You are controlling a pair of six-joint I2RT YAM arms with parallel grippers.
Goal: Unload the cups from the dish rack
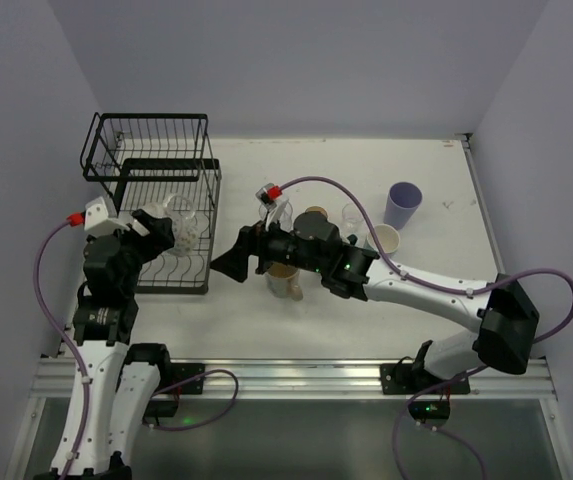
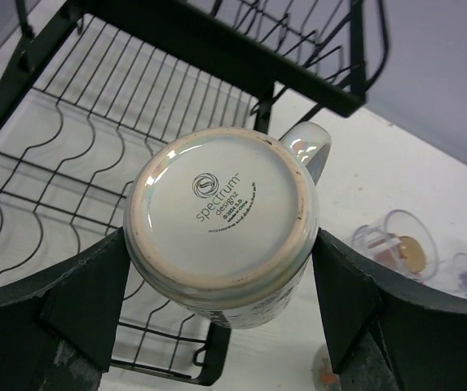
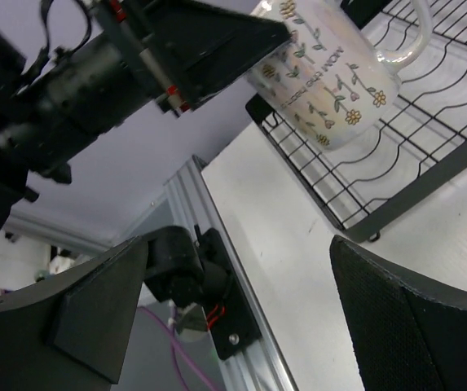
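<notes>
L hand point(image 1: 158, 233) grips floral mug point(image 2: 217, 212) upside-down over dish rack point(image 1: 152, 118); R hand point(image 1: 229, 263) open, empty. Step: unloading this mug. Next: clear rack edge, set on desk point(image 1: 316, 320).

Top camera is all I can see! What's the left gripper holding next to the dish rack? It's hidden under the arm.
Observer: The left gripper is shut on a cream floral mug, gripped by its sides.
Operator: Does it say anything?
Observer: Yes, its base reads "spectrum designz".
Operator: Is my right gripper holding something too?
Observer: No, the right gripper is open and empty, pointing at that mug over the dish rack corner.
</notes>
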